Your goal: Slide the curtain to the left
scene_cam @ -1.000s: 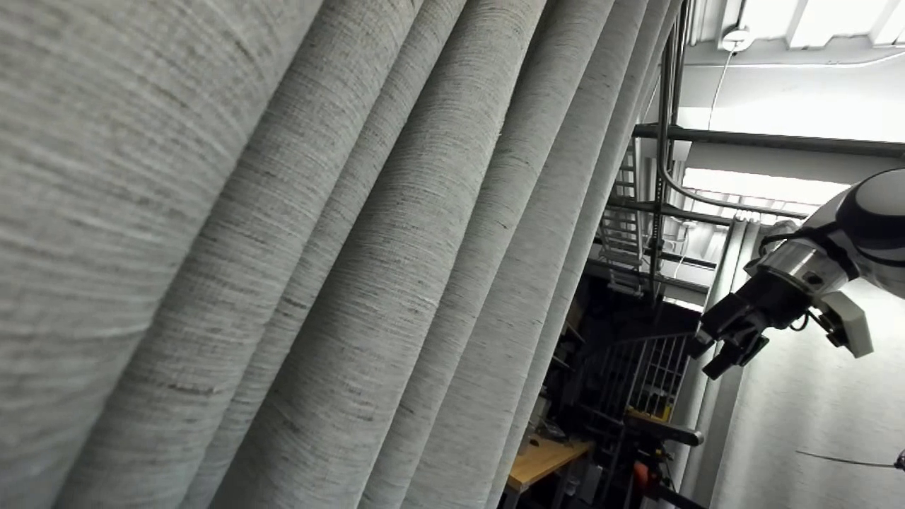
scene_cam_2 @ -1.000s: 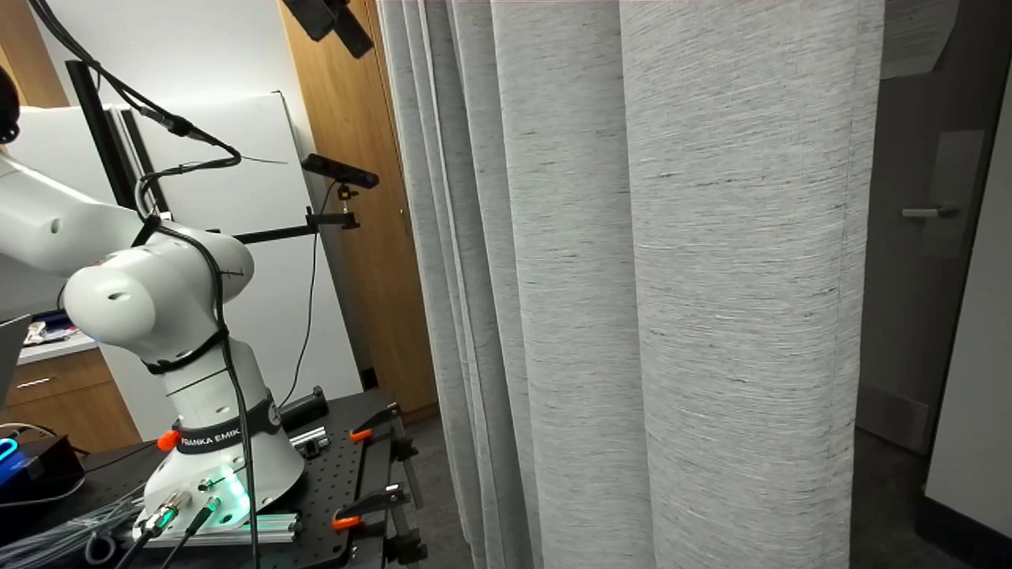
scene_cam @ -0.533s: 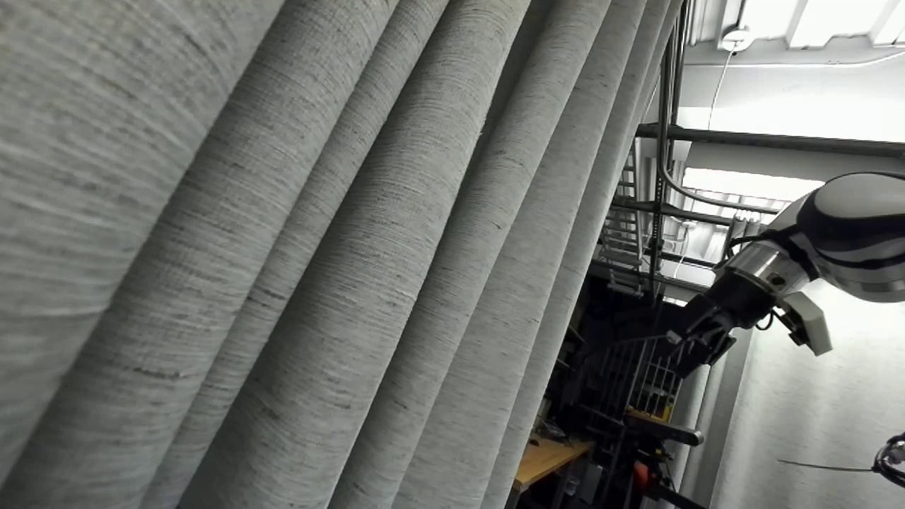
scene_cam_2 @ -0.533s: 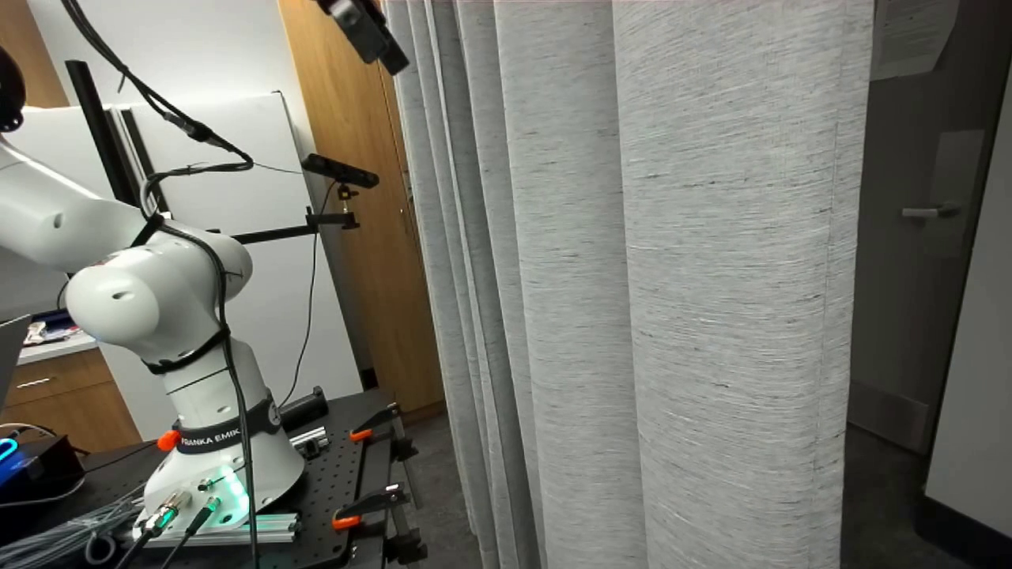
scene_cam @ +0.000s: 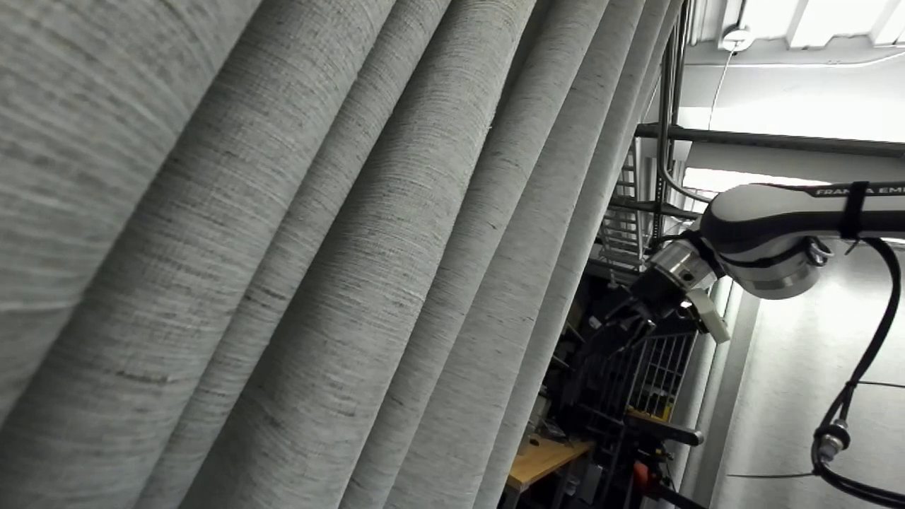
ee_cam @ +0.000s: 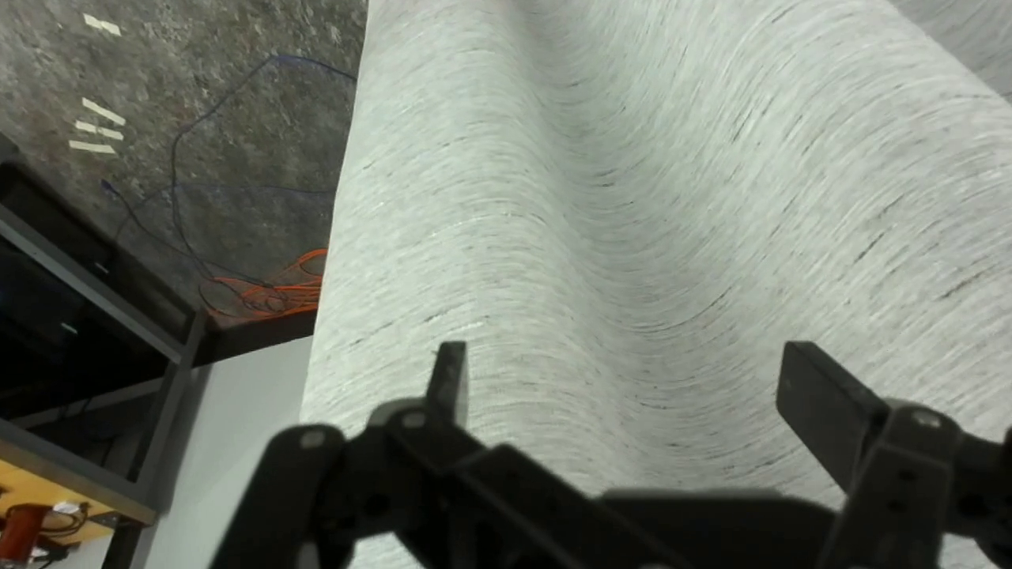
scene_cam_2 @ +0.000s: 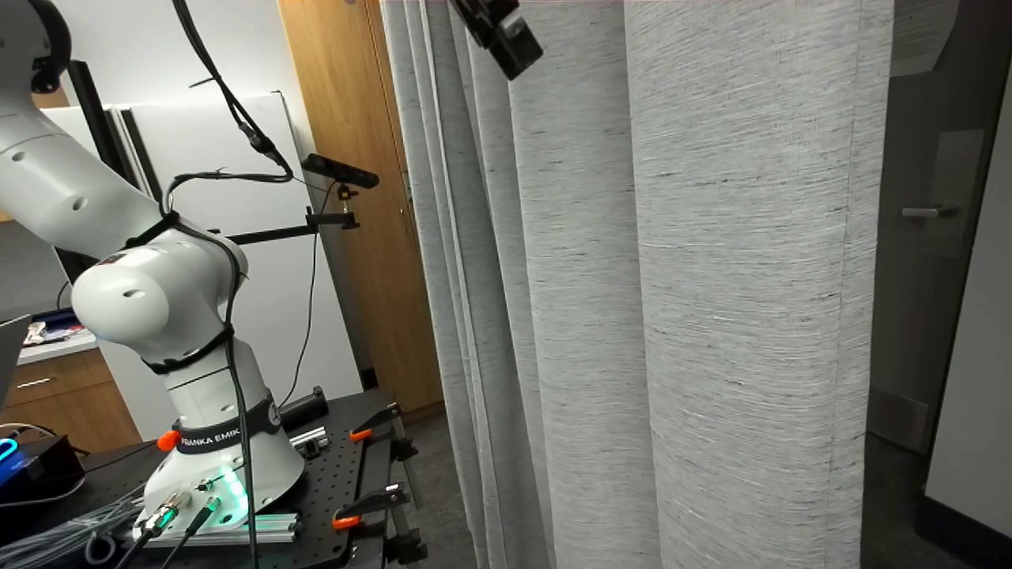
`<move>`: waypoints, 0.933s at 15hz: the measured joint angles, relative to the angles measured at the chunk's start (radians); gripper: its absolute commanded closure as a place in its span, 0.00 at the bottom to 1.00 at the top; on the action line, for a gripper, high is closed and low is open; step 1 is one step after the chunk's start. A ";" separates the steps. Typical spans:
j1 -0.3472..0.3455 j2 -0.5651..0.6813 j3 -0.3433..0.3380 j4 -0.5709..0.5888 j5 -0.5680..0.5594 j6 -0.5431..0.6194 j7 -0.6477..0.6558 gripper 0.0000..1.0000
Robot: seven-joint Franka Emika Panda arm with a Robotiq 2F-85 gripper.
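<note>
Near the front of the pale grey curtain [scene_cam_2: 680, 276], the gripper [ee_cam: 626, 356] is held up with its two fingers [ee_cam: 826, 411] spread wide apart, and no cloth is seen to be pinched between them. In an exterior view, the white arm [scene_cam_2: 150, 296] is seen to the left of the curtain, the door [scene_cam_2: 909, 332] to its right, and the dark gripper is seen over the front of it. In the wrist view, most of the space past the fingertips is filled by the curtain, so the cloth is placed straight ahead of the gripper, and some floor [ee_cam: 261, 126] is shown past one side of it. The curtain is hung in long folds that are stretched up and down, and the fingers are set side by side across those folds. A dip between two folds is seen behind the gap. The coming move is judged to hang on that: if the fingers were brought together there, the pinch would be made across the folds, but a bump may be caught more easily than a dip. Whether the cloth is touched cannot be told. The cloth is judged not yet taken for the slide, and might just be pushed away.
</note>
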 measured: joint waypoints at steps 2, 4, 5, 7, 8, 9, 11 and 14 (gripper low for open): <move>0.000 0.049 -0.001 0.024 0.030 0.051 -0.024 0.00; 0.000 0.080 -0.002 0.039 0.058 0.097 -0.048 0.00; 0.000 0.091 -0.002 0.044 0.071 0.117 -0.060 0.00; 0.000 0.108 -0.001 0.050 0.099 0.153 -0.083 0.00; 0.001 0.114 -0.001 0.050 0.115 0.174 -0.094 0.00; 0.003 0.119 0.000 0.050 0.131 0.197 -0.105 0.00; 0.012 0.129 0.000 0.050 0.163 0.248 -0.122 0.00; 0.031 0.144 0.001 0.050 0.203 0.324 -0.144 0.00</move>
